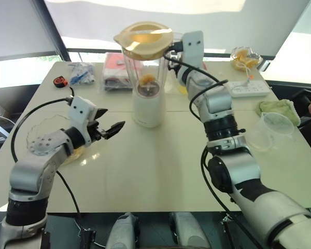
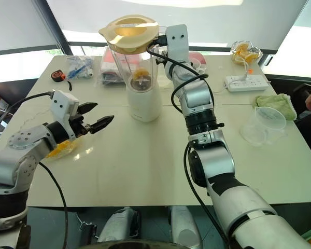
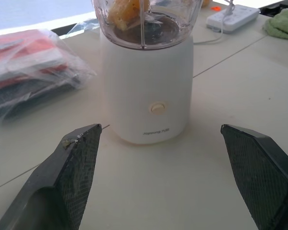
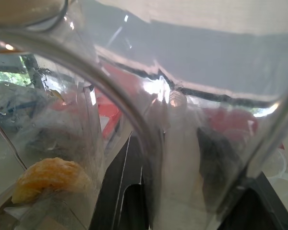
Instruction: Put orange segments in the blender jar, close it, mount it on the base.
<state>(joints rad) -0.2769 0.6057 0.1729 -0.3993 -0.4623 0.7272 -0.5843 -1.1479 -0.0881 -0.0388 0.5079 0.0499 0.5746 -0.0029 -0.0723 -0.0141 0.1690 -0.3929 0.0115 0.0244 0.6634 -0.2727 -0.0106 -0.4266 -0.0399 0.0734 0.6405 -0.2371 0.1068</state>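
Blender jar [image 1: 145,62] sits on base [image 1: 148,106], mid-bench toward far edge; lid [image 1: 143,39] on, orange segment [image 1: 147,80] inside. Right end effector [image 4: 175,143] is releasing its handle; left end effector [image 1: 113,117] wide, empty. Task apparently near complete; release under way.

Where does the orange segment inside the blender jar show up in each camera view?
Left eye view: orange segment low in the blender jar, just above the white base.
Right eye view: segment again low in the jar.
Left wrist view: segment behind the jar wall, over the base.
Right wrist view: segment through the clear jar wall.
Shared landmark: the jar.
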